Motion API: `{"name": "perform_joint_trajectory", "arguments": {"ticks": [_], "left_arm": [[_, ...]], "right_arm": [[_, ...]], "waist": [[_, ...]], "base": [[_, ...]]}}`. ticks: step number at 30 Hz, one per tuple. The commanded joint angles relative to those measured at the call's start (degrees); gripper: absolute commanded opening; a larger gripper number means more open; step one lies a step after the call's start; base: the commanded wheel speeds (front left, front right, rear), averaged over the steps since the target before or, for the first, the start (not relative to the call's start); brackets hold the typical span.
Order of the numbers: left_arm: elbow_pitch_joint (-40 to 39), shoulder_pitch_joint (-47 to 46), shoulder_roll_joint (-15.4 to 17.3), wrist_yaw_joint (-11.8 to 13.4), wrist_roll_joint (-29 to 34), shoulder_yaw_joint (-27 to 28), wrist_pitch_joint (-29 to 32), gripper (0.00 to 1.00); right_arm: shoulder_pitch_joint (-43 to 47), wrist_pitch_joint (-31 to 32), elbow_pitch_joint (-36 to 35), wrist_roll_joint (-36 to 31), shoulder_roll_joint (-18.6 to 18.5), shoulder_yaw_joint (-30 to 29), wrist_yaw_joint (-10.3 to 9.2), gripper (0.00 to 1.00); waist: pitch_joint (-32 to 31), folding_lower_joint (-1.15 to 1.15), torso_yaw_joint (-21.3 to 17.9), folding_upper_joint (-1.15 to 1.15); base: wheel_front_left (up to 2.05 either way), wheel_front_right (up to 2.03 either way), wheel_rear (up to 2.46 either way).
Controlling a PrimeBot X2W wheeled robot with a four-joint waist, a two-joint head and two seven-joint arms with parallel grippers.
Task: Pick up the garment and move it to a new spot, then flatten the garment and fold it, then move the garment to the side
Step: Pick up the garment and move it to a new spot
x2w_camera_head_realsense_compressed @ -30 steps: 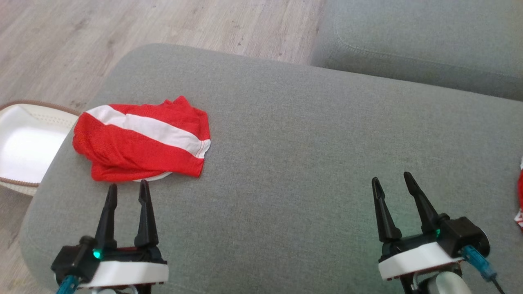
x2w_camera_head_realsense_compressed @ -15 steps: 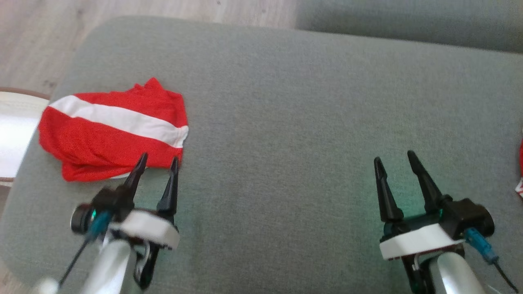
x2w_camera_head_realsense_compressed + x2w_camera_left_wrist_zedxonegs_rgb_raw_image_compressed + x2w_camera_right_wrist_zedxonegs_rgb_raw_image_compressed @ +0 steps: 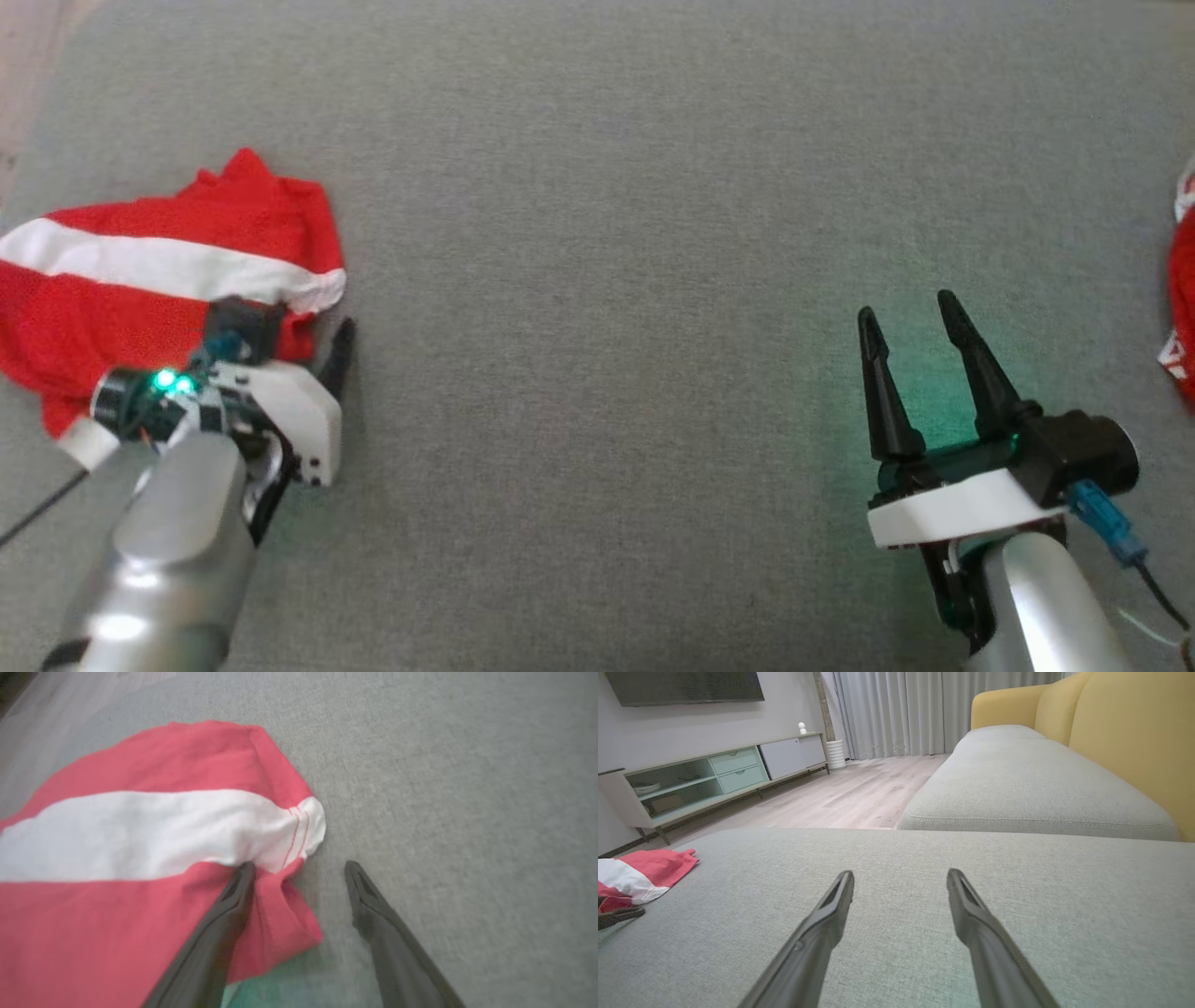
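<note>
The garment (image 3: 159, 271) is a crumpled red piece with a broad white stripe, lying at the left of the grey cushion (image 3: 607, 187). My left gripper (image 3: 301, 341) is tipped down at its right corner, open. In the left wrist view the left gripper (image 3: 299, 865) straddles that corner of the garment (image 3: 140, 830): one finger rests on the red cloth just below the stripe, the other on bare cushion. My right gripper (image 3: 910, 313) hovers open over the cushion at the lower right, holding nothing. The right wrist view shows the right gripper (image 3: 900, 873) and the garment (image 3: 640, 872) far left.
Another red and white cloth (image 3: 1184, 308) pokes in at the right edge. Beyond the cushion, the right wrist view shows a second grey seat (image 3: 1031, 779), a yellow sofa back (image 3: 1134, 732), wooden floor (image 3: 850, 793) and a low TV cabinet (image 3: 714, 774).
The head camera has tilted down, so the floor and basket slid out of view. My left gripper has reached forward and tipped down onto the garment's right corner. The right gripper has shifted a little and come down slightly.
</note>
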Motion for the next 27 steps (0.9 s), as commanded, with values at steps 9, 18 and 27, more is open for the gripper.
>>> {"name": "perform_joint_trajectory", "arguments": {"ticks": [9,18,27], "left_arm": [[4.8,-4.5,1.8,0.3,-1.4,1.7,-2.9,0.00],[-1.5,-5.4,1.8,1.0,0.2,1.0,-17.7,0.00],[-29.5,-2.8,0.9,0.8,3.0,0.4,-19.7,0.00]], "right_arm": [[-1.7,-0.6,-1.6,-0.2,-0.2,1.1,0.39,1.00],[-1.0,-0.6,-1.0,1.2,-0.2,1.3,0.39,1.00],[0.7,-0.6,-0.9,2.5,-0.2,1.2,0.39,1.00]], "waist": [[-0.5,-0.01,-2.2,0.00],[-4.5,-0.01,-4.0,0.00],[-8.6,-0.01,-6.4,0.00]], "base": [[0.00,0.00,0.00],[0.00,0.00,0.00],[0.00,0.00,0.00]]}}
